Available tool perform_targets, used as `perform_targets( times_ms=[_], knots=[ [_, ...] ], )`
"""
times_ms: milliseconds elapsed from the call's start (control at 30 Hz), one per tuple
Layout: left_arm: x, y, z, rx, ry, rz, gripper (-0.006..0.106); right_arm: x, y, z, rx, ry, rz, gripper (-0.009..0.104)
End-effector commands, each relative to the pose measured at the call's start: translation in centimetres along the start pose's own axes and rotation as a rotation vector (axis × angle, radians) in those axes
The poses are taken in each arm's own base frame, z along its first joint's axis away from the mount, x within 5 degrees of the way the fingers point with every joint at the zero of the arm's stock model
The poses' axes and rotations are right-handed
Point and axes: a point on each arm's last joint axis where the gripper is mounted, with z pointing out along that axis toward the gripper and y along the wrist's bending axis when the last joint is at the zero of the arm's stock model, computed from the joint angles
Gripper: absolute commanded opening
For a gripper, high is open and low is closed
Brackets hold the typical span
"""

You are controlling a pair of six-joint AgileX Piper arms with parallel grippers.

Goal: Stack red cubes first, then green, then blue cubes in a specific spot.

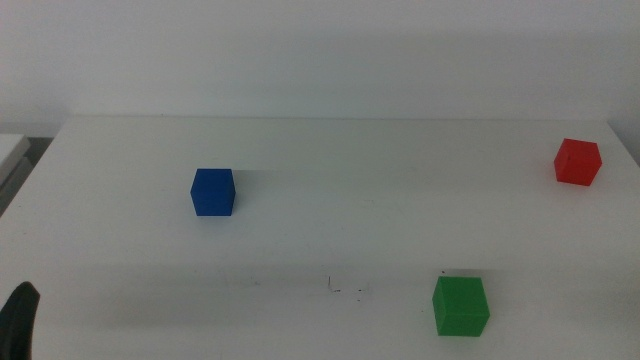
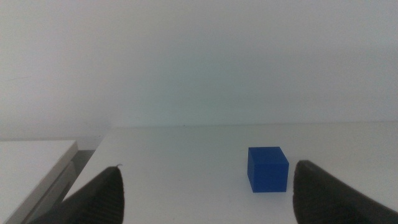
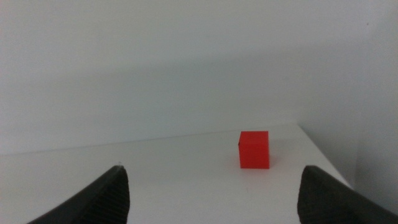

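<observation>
Our right gripper (image 3: 211, 196), jaws apart and empty, faces the red cube (image 3: 254, 149) ahead; approaching off-centre could nudge it off the table edge (image 3: 323, 152) beside it.

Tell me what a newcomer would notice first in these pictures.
Three bright cubes sit far apart on the white table: the blue cube left of centre, the red cube near the far right edge, the green cube at the front right. Both grippers wait open, the left gripper facing blue, the right gripper facing red.
</observation>
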Motion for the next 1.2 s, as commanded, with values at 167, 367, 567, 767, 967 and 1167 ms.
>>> perform_targets(
  times_ms=[167,367,567,767,967,1167],
  knots=[
    [-0.1,0.0,0.0,-0.003,-0.013,0.002,0.091,-4.3,0.5,-0.1,-0.008,-0.012,0.104,0.092],
    [-0.1,0.0,0.0,-0.003,-0.013,0.002,0.091,-12.4,1.6,3.3,0.022,0.328,0.144,0.092],
    [-0.1,0.0,0.0,-0.003,-0.013,0.002,0.091,-17.7,2.2,7.2,0.044,0.543,0.139,0.092],
    [-0.1,0.0,0.0,-0.003,-0.013,0.002,0.091,-19.7,2.6,9.6,0.028,0.549,0.165,0.092],
    [-0.1,0.0,0.0,-0.003,-0.013,0.002,0.091,-19.4,2.6,10.5,0.032,0.554,0.164,0.092],
    [-0.1,0.0,0.0,-0.003,-0.013,0.002,0.091,-19.9,2.6,10.9,0.035,0.480,0.187,0.092]
  ],
)
